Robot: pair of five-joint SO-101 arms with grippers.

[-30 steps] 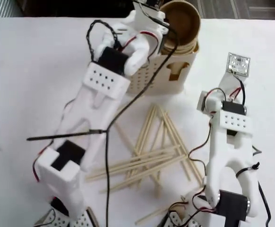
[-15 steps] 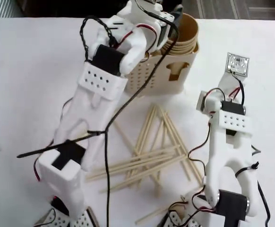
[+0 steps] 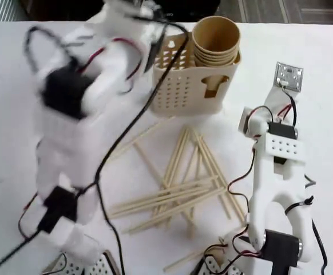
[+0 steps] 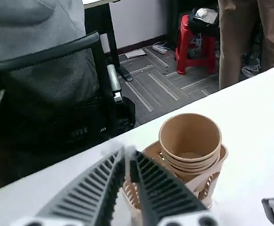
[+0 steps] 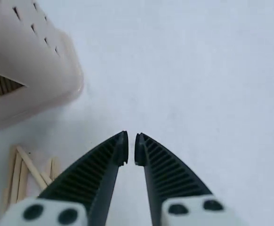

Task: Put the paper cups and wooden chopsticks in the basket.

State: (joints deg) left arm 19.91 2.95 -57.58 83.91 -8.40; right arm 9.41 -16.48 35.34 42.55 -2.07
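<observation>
A stack of paper cups (image 3: 215, 37) stands upright in the right end of the cream perforated basket (image 3: 181, 89) at the back of the table. The cups (image 4: 189, 141) and the basket (image 4: 207, 186) lie a little beyond my left gripper (image 4: 129, 157), which is shut on nothing and raised off the table. Several wooden chopsticks (image 3: 178, 177) lie crossed in a loose pile in front of the basket. My right gripper (image 5: 130, 141) is shut and empty over bare table, right of the basket's corner (image 5: 28, 80), with some chopsticks (image 5: 24, 174) beside it.
The left arm (image 3: 75, 103) stands tall left of the basket, and its black cable (image 3: 106, 166) hangs over the pile's left side. The right arm (image 3: 278, 172) stands at the right. One chopstick (image 3: 189, 259) lies apart near the front edge. A chair (image 4: 47, 99) stands beyond the table.
The left arm has swung left and back from over the basket, so the cup stack now shows uncovered. The right arm has not moved.
</observation>
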